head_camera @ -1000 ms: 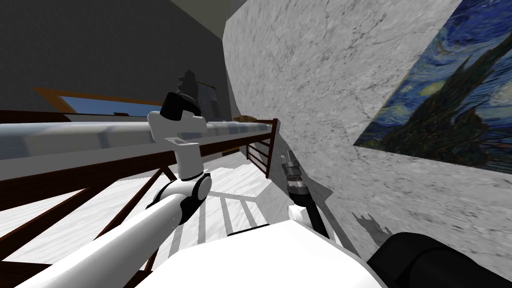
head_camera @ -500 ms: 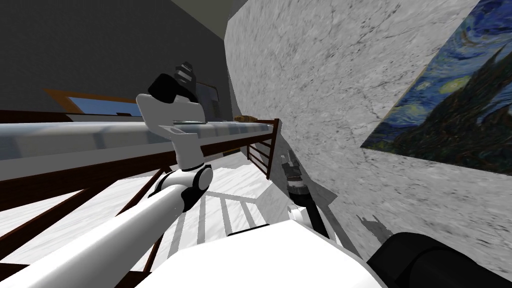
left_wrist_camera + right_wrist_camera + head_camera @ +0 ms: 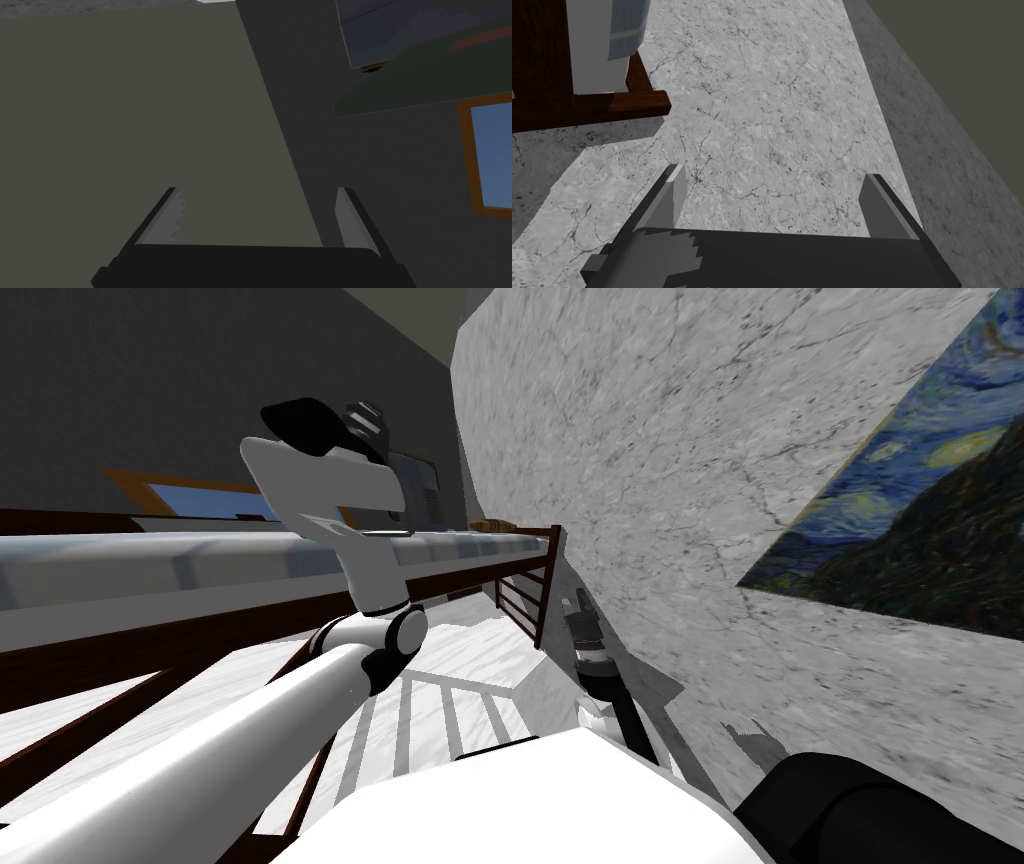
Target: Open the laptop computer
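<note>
The left pincer stands released above the bed, at the head view's upper left. The right pincer (released too) hangs low at centre. Where the laptop lies cannot be told, so neither arm can be judged nearer. The right wrist view adds the bedpost close by.

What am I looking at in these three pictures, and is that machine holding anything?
It is a white two-armed robot in a bedroom. The wide picture comes from a camera on its head: its left arm is up above a dark wooden bed with a pale blue-grey mattress, near a grey marbled wall bearing a blue swirling painting. The other two come from cameras on its hands. Each shows two thin grey fingers: the left gripper and right gripper are both open, holding nothing.
</note>
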You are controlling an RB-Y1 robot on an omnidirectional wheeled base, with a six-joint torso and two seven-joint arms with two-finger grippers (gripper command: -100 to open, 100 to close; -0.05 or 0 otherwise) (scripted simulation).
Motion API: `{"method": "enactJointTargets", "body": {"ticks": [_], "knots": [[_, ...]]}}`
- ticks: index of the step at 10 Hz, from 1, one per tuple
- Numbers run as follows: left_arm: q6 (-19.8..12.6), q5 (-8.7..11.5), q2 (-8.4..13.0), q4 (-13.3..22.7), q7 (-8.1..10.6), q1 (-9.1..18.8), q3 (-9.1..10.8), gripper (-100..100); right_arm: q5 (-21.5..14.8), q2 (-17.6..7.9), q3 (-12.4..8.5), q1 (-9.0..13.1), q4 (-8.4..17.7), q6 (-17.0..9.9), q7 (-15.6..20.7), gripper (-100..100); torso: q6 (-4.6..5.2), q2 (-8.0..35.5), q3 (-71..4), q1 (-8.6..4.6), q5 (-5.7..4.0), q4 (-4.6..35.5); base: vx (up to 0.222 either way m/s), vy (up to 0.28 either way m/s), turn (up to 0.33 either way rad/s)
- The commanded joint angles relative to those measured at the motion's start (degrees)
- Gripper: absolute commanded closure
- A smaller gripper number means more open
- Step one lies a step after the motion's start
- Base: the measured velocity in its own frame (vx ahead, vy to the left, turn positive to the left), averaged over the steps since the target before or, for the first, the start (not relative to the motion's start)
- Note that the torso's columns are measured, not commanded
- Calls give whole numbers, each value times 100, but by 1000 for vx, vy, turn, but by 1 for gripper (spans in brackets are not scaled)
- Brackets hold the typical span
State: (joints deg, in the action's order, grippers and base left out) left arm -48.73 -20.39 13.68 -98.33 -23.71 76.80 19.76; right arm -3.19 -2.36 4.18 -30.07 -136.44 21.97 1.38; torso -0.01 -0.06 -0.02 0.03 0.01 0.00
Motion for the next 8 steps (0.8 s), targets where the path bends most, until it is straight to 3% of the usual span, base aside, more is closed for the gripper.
{"method": "enactJointTargets", "body": {"ticks": [1,2,4,5,7,8], "knots": [[-364,-10,30,141,-71,300,43,-100,0,0,0,0,0,0,0,0,2,1,0,-1,0,-1,25,-4,-1],[-583,-30,80,372,-206,541,119,-100,0,0,0,1,0,0,0,0,3,12,5,-3,-1,0,51,-11,56],[-798,-30,80,372,-206,696,119,-100,0,0,0,0,0,0,0,0,2,4,2,-4,-2,0,45,-3,21],[-1017,-45,135,603,-338,956,193,-100,0,0,0,1,0,0,0,0,3,11,4,-2,0,0,50,-1,57],[-1223,-45,135,603,-338,1073,193,-100,0,0,0,0,0,0,0,0,2,3,1,-1,0,0,45,1,19],[-1451,-55,191,831,-467,1336,264,-100,0,0,0,1,0,0,0,0,2,8,3,-2,0,0,62,-3,61]]}}
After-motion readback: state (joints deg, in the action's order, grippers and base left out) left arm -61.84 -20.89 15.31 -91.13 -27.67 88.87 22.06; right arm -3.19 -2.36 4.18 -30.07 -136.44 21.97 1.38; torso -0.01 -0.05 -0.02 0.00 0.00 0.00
